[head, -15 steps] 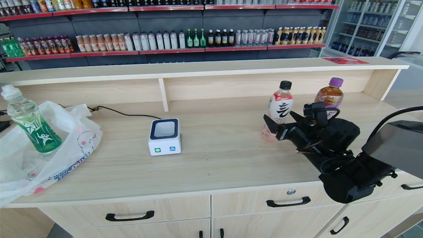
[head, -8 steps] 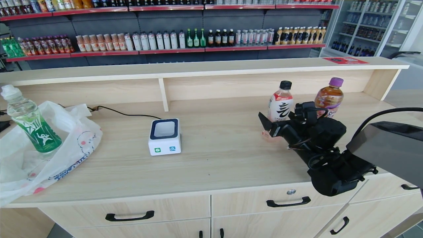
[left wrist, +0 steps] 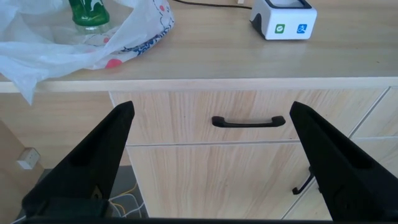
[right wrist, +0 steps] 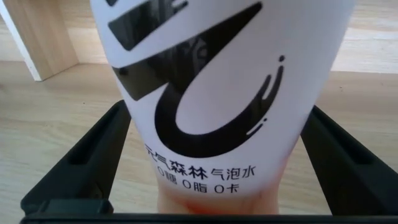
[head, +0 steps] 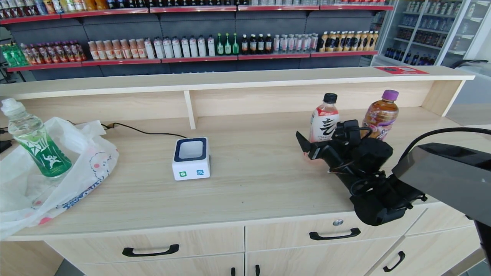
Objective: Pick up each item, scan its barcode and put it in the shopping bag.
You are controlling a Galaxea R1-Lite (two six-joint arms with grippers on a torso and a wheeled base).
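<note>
Now, left gripper (left wrist: 211,111) spread wide, empty, low before desk (head: 249,184) drawers. Shopping bag (head: 76,168) at desk's left end, green bottle (head: 36,143) upright inside. Scanner (head: 191,158) mid-desk. White-labelled bottle (head: 324,119) upright at right; right gripper (head: 320,145) released, jaws flanking its lower body, not clamped. Probably full, fairly heavy; smooth sleeve likely slippery, plastic wall yields slightly. Best hold: lower-middle body, firm squeeze. Brown bottle (head: 381,113) just beside: nudge risk.

right hand (head: 318,138): fingers apart, held forward | left hand (left wrist: 211,107): fingers apart
</note>
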